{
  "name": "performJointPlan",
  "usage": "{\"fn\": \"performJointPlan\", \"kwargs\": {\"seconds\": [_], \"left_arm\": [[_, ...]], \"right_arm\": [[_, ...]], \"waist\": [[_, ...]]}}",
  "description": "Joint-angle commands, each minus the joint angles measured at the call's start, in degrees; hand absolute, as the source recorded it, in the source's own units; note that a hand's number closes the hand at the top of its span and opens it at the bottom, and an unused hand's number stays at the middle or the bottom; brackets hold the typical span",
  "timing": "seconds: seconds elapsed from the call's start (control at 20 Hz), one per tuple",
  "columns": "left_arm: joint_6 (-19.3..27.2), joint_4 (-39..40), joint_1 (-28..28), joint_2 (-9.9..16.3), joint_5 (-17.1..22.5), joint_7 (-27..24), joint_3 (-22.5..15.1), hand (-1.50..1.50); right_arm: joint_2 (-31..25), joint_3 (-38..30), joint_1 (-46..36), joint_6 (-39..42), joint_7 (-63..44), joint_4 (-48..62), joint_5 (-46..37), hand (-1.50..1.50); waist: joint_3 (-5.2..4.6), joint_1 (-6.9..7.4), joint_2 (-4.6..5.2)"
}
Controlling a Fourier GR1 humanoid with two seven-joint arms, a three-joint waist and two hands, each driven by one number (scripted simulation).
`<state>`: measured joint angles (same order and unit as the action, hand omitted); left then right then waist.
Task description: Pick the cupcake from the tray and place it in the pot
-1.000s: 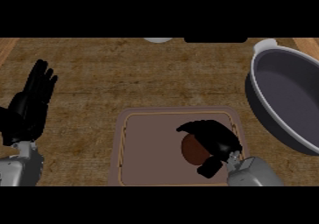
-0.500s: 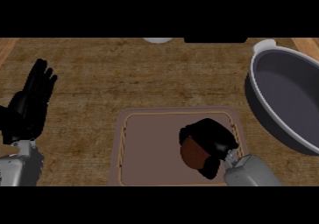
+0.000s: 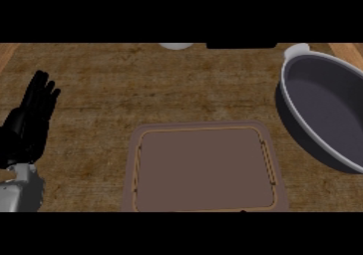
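Since the earlier frame the right hand and the cupcake have left view, leaving the tray (image 3: 203,172) bare; their whereabouts and that hand's fingers cannot be told. The left hand (image 3: 26,127) rests open at the table's left, the pot (image 3: 328,109) far right. A cupcake is likely light and crushable, best held round its base.

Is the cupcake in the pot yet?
No. The pot shows only its bare dark inside, the tray is bare too, and no cupcake appears anywhere in view.

The flat brown square tray with rounded corners and a thin orange inner line (image 3: 203,167) lay on the desk near the lower edge, its surface bare. The wide dark-grey pot with a pale rim (image 3: 324,107) stood upright just right of it, showing nothing inside.
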<state>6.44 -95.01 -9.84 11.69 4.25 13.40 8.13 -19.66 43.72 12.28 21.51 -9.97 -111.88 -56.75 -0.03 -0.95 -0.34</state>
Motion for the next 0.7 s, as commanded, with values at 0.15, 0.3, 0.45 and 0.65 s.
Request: {"fn": "performJointPlan", "kwargs": {"seconds": [0.15,0.3,0.45,0.65], "left_arm": [[1.48,2.00,-2.16,-2.09,-2.12,-0.29,-1.96,0.00],[1.02,0.27,-1.60,-0.46,-1.12,1.64,-0.45,0.00],[-0.69,1.12,1.62,-0.32,0.00,-2.09,0.63,0.00],[-0.09,0.30,0.02,-0.38,-0.74,-0.19,-0.29,0.00]], "right_arm": [[-6.69,2.24,11.22,-5.52,-1.29,-15.73,-2.46,1.50],[-3.08,-1.32,12.75,-11.47,-2.32,-22.43,-0.53,1.50],[-3.61,-5.55,15.71,-15.85,-2.98,-29.34,-0.31,1.50],[0.73,-10.25,13.08,-19.65,-4.62,-34.60,-0.10,1.50]], "waist": [[0.03,0.05,0.23],[0.07,-0.60,0.11],[0.05,-0.59,0.07],[0.05,-0.68,0.06]]}}
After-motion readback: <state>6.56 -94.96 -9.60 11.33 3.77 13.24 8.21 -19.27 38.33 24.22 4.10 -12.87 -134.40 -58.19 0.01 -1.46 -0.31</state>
